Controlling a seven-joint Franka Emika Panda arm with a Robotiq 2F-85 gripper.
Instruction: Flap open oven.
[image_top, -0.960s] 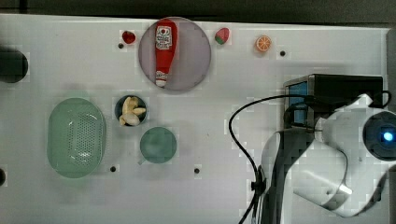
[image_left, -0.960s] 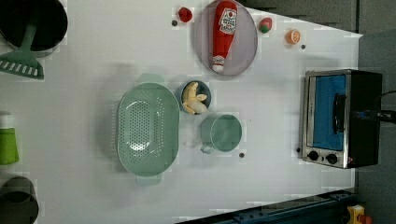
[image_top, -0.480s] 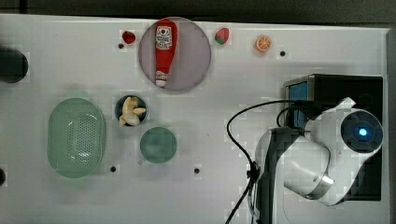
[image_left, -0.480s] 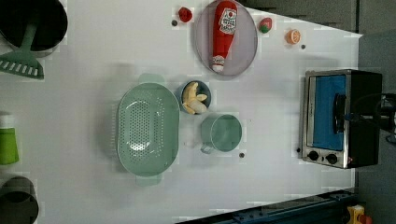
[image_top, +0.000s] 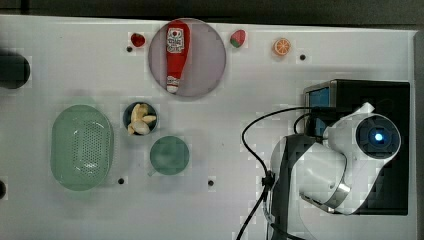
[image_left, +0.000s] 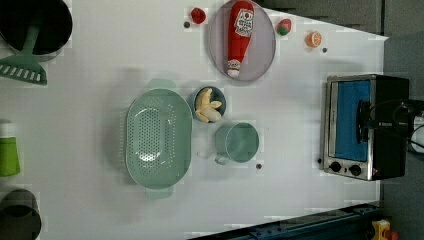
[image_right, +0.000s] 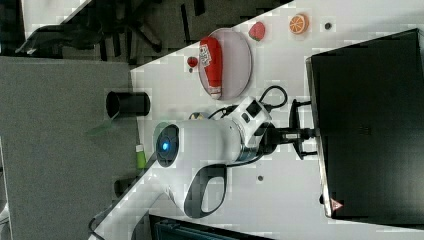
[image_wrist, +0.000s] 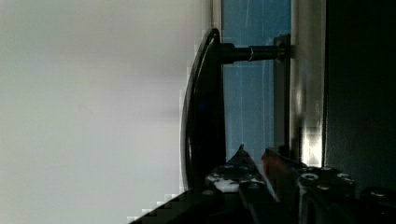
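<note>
Oven: the oven (image_left: 362, 127) sits on the white worktop (image_left: 100, 60), near the edge at the left view's right. It is a black box with a silver front.

Door: the blue glass door (image_left: 352, 120) looks shut and flat against the front. It has not flapped down yet.

Handle: the dark bar handle (image_wrist: 201, 107) stands a little way off the glass on a short post.

Gripper: the gripper (image_right: 300, 134) is at the oven's front, up by the handle. In the right view its two thin fingers (image_right: 296, 111) stand together at the middle of the handle.

Fingers: they are close together, with a small gap. In the wrist view one tip pokes into the space between the bar and the glass. I cannot tell if they squeeze the bar or just sit by it.

Arm: the big white arm (image_top: 345, 160) hangs over the top of the oven in the top view.

Step now: I think the robot is getting hold of the handle. The pull has not begun.

Next move: the fingers need a good hold on the bar. Then the hand should pull away from the oven and swing down, because the door tips on its bottom edge.

Watch out: a straight tug could drag the whole oven along the worktop.
</note>
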